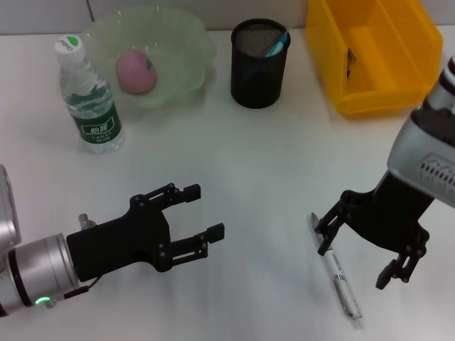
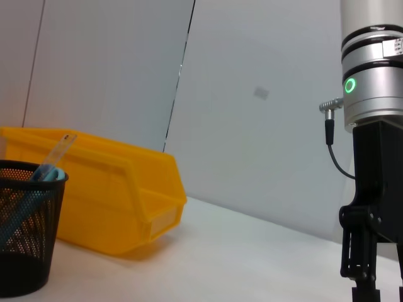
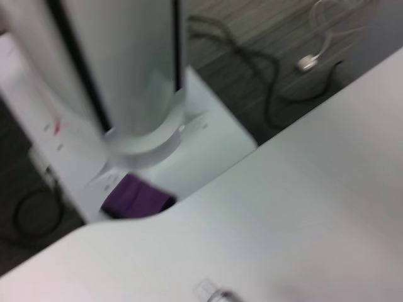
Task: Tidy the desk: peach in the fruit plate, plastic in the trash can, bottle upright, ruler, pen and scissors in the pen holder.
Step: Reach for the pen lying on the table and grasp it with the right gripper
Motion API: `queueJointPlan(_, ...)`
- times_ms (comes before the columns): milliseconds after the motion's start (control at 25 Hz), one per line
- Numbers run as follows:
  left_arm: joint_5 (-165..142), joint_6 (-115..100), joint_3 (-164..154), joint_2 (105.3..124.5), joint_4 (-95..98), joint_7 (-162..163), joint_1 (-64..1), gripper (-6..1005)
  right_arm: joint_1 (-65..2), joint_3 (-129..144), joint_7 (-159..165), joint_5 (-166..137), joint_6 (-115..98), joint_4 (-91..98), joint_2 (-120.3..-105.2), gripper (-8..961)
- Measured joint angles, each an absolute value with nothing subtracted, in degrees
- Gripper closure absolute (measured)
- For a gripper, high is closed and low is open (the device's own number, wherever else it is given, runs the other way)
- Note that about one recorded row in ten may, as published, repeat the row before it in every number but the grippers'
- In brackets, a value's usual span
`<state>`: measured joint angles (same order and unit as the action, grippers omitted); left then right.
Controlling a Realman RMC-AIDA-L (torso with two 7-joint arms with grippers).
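Observation:
A clear pen (image 1: 341, 284) lies on the white table near the front right. My right gripper (image 1: 359, 254) hangs open just above it, one finger on each side, not touching it. My left gripper (image 1: 202, 213) hovers open and empty over the front left of the table. The pink peach (image 1: 135, 71) sits in the pale green fruit plate (image 1: 192, 39). The water bottle (image 1: 91, 99) stands upright beside the plate. The black mesh pen holder (image 1: 259, 64) holds a clear ruler (image 2: 60, 150) and something blue (image 1: 277, 45) that may be the scissors.
A yellow bin (image 1: 373, 53) stands at the back right next to the pen holder, with a small dark item against its inner wall. The table's front edge (image 3: 208, 189) lies close behind the pen, with floor cables beyond it.

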<state>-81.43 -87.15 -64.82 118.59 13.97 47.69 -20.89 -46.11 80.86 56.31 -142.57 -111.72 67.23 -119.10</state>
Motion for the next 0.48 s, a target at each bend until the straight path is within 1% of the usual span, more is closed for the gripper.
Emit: queueJointPlan(480,-81.6,-86.3,-65.0,118.6,13.9,46.0,-21.7,216,-46.8,87.6,51.0,-146.3,-108.9,68.4,-119.4,140)
